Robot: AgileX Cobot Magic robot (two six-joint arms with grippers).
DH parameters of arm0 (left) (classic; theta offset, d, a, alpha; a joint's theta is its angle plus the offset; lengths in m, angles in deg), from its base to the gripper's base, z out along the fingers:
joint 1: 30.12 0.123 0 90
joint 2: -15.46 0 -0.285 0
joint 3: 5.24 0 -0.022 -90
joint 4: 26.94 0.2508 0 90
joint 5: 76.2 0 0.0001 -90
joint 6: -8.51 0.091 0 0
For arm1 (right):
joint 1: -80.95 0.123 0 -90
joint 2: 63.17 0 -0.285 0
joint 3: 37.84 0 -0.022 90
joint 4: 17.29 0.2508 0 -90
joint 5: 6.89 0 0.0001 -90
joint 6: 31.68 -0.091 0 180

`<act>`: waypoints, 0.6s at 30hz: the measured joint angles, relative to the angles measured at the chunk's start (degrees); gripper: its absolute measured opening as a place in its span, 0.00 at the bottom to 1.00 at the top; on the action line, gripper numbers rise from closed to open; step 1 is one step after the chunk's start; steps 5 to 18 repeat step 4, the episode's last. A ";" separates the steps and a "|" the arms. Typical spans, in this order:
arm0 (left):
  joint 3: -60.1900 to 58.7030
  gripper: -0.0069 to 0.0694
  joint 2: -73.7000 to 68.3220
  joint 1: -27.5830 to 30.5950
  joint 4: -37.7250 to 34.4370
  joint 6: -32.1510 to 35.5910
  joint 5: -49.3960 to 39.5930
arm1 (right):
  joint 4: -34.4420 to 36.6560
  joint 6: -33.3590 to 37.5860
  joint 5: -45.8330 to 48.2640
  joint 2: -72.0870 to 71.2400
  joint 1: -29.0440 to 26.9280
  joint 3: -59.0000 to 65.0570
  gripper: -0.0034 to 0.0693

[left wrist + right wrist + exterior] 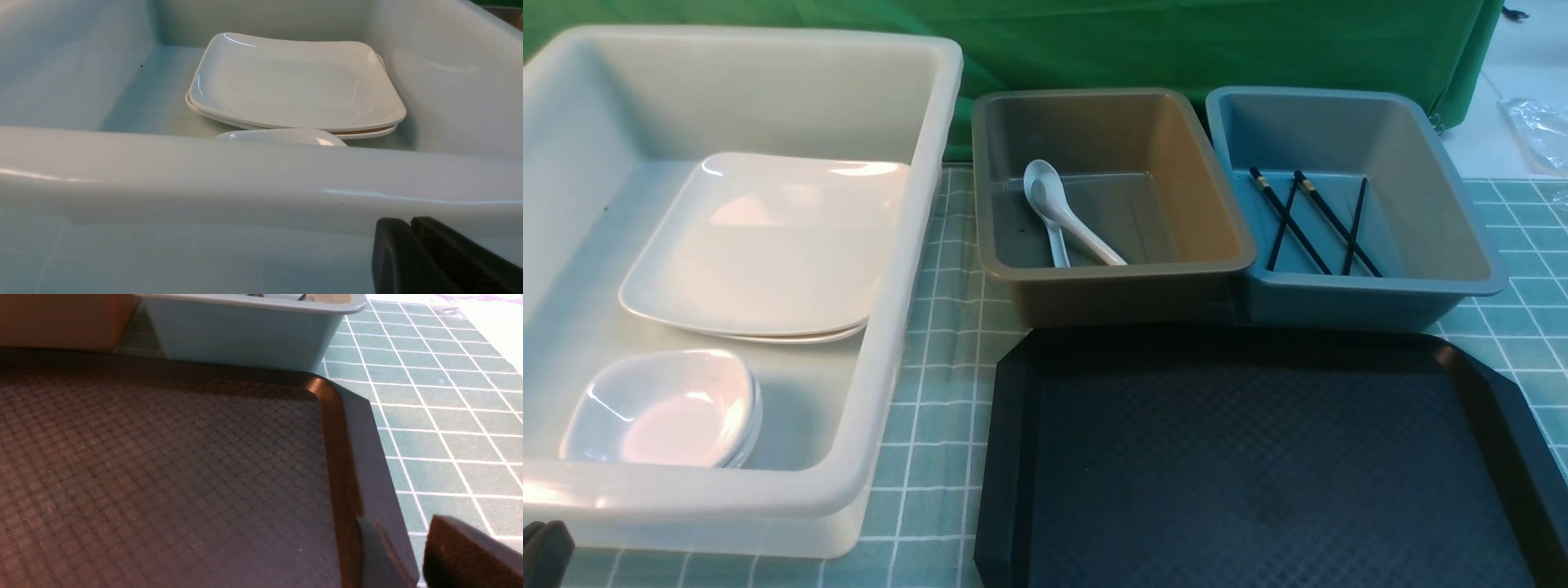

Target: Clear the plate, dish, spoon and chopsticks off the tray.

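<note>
I saw the tray (1258, 457) bare, the plate (768, 245) in the white tub (931, 163). My left gripper (410, 224) sat closed outside it; the right gripper (402, 535) stood apart, empty, over the tray's rim.

A green gridded tabletop (947, 327) carries a big white tub (768, 523) on the left, a brown tub (1111, 306), a blue tub (1339, 306) and the black tray (1258, 457).

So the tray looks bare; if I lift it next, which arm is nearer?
Right. The right gripper hangs open at the tray rim; the left gripper sits shut outside the white tub.
</note>
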 joint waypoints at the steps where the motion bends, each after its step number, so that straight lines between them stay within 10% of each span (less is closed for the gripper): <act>1: 0.00 0.11 0.00 0.00 0.00 0.00 0.00 | 0.00 0.00 0.00 0.00 0.00 0.00 0.38; 18: 0.00 0.11 0.00 0.00 0.00 0.00 0.00 | 0.00 0.00 0.00 0.00 0.00 0.00 0.38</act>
